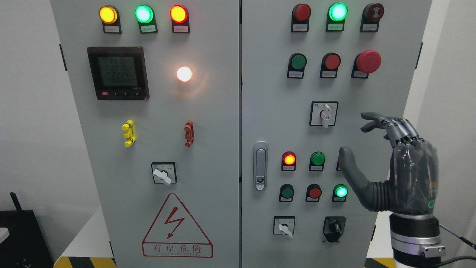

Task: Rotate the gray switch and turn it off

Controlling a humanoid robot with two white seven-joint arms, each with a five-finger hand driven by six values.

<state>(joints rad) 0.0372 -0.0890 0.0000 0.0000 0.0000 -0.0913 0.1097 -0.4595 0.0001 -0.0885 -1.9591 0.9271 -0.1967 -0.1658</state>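
Note:
A grey cabinet has three grey rotary switches on white plates. The upper one (325, 114) on the right door has its handle upright. Another (284, 227) sits at the right door's lower left, with its handle tilted down to the right. The third (163, 174) is on the left door, also tilted down to the right. My right hand (355, 136) hovers open in front of the right door's right edge. It is right of and a little below the upper switch, thumb and fingers spread, touching nothing. My left arm is out of view.
A black rotary switch (334, 227) sits at the lower right. A red mushroom button (368, 61), coloured push buttons and lit lamps fill the right door, with a door latch (260, 165) at its left edge. The left door holds a meter (118, 73) and a hazard triangle (176, 227).

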